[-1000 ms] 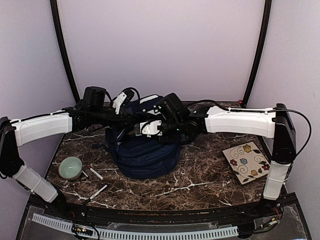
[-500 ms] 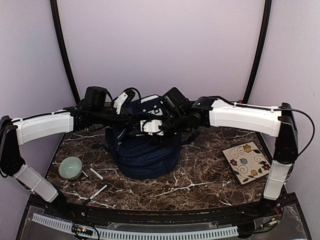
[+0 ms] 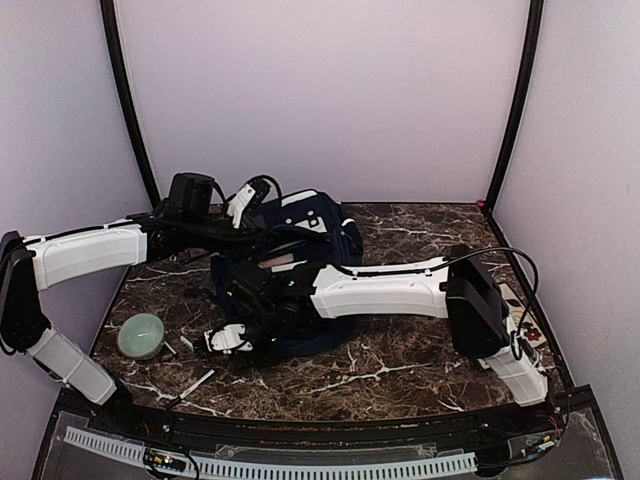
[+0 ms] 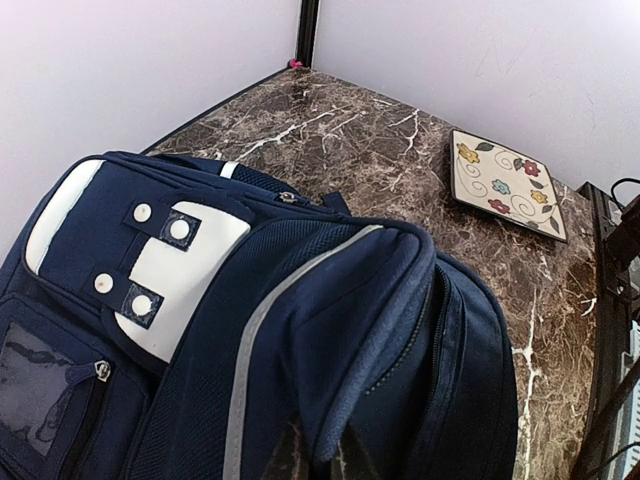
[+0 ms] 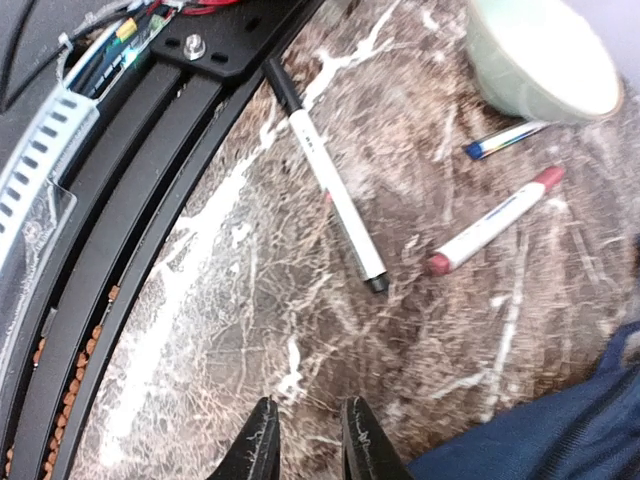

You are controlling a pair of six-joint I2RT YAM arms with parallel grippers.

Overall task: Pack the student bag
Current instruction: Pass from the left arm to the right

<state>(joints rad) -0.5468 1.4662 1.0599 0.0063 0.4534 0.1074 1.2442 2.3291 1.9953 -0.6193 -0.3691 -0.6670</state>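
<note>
Dark veined marble table (image 3: 400,365), pale lilac walls, black rail (image 5: 150,200) at near edge. Ahead of right gripper (image 5: 305,445): black-capped marker (image 5: 330,200), red marker (image 5: 495,222), blue pen (image 5: 505,138), green bowl (image 5: 540,50); fingers slightly apart, empty. Floral tile (image 4: 505,185) beyond left gripper (image 4: 318,465), clamped on student bag (image 4: 300,300) rim. Long axis near-to-far, white-patched front toward far wall, one corner just beside right gripper.
</note>
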